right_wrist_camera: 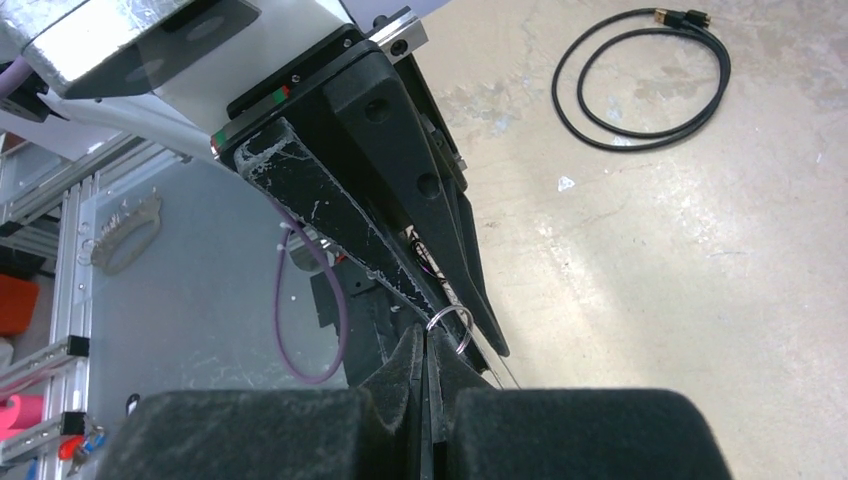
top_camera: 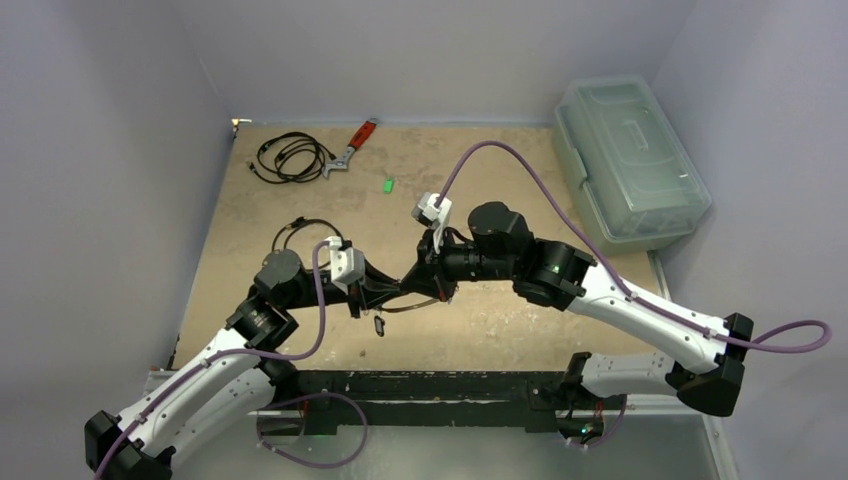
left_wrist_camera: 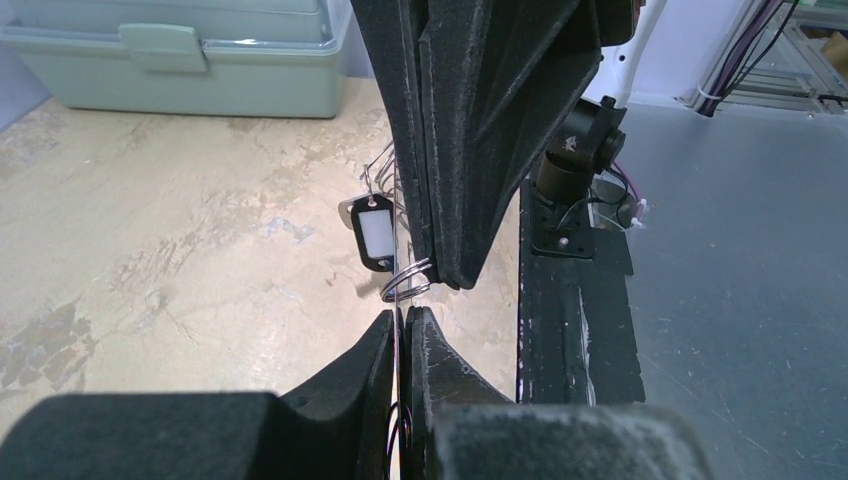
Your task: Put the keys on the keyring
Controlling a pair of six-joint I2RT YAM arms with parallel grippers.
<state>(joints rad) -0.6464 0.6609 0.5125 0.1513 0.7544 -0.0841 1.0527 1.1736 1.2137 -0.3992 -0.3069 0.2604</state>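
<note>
Step in hand: as I judge it, working a key onto the keyring (left_wrist_camera: 398,300); both arms meet above the near middle of the counter (top_camera: 480,200).
Left gripper (left_wrist_camera: 402,318): jaws pinched almost together on a thin wire, which I take to be the keyring.
Right gripper (right_wrist_camera: 425,348): jaws just as narrow with a wire running between them, tip to tip with the left one.
Small split ring (left_wrist_camera: 405,281): sits at the tip of the right gripper, between the 2 grippers.
Dark-and-white key (left_wrist_camera: 372,232): hangs from the wire beside the right gripper, clear of the counter; looks already threaded on.
Green key (top_camera: 388,184): lies flat on the counter toward the far side, well apart from both grippers.
Blue key: not found in any view.
Progress: 1 key seems on, at least 1 to go.
Doing it well: hold the loop firm with 1 gripper while the other works. The wire is thin and looks springy, so a slack pinch could let it twist away. Small moves only, since the tips nearly touch.
Risk: the dangling tag may swing and snag; 2 grippers pulling against each other may bend the loop.
Next call: 1 gripper must release to fetch the green key. It is tiny and flat, so it wants a low, square pinch on the tag.
</note>
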